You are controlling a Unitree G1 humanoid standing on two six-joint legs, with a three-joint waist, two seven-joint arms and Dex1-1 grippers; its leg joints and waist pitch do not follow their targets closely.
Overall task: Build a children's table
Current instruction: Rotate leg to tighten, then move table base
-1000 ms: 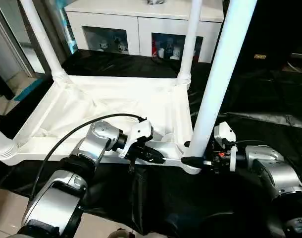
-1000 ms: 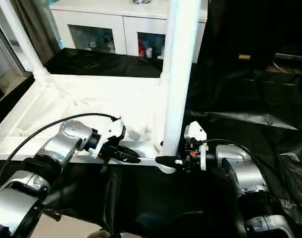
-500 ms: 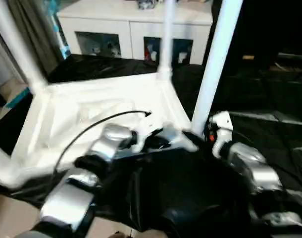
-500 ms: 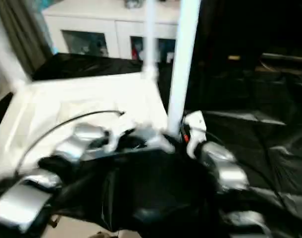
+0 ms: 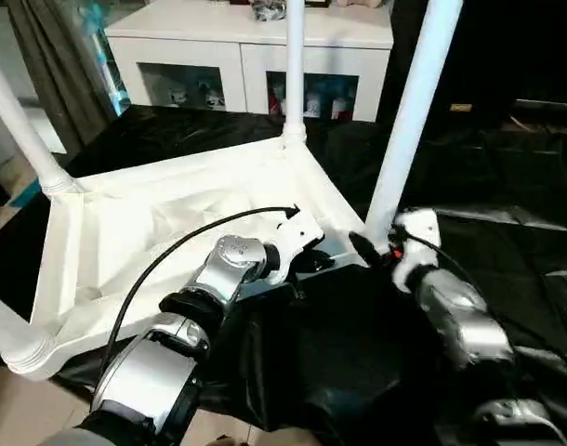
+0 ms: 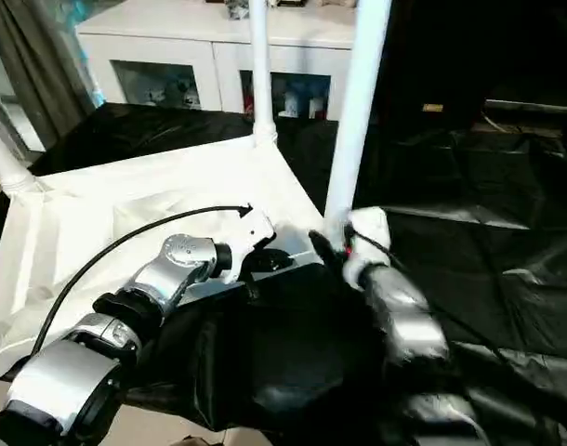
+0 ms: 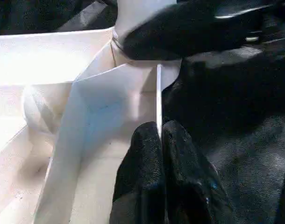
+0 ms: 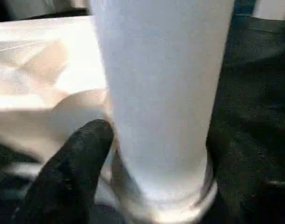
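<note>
The white children's table (image 5: 153, 214) lies upside down on black cloth, its legs pointing up. My left gripper (image 5: 313, 260) is shut on the thin rim of the table's near edge, and its fingers (image 7: 152, 154) pinch that rim from both sides. My right gripper (image 5: 375, 249) is at the foot of the near right leg (image 5: 409, 111), where the leg enters its corner socket. It stands open, with the leg (image 8: 156, 93) between its fingers and one black finger (image 8: 77, 168) close beside the leg. Another leg (image 5: 295, 65) rises at the far corner.
A white cabinet (image 5: 246, 37) with glass-fronted shelves stands behind the table. Crumpled black cloth (image 5: 507, 186) covers the floor to the right and in front. Two more legs (image 5: 19, 121) stand at the left corners. A black cable (image 5: 172, 255) arcs over my left forearm.
The whole view has swung and tilted, so the camera moved. Both grippers stay at the table's near right corner. My right gripper's hold on the leg looks looser than before.
</note>
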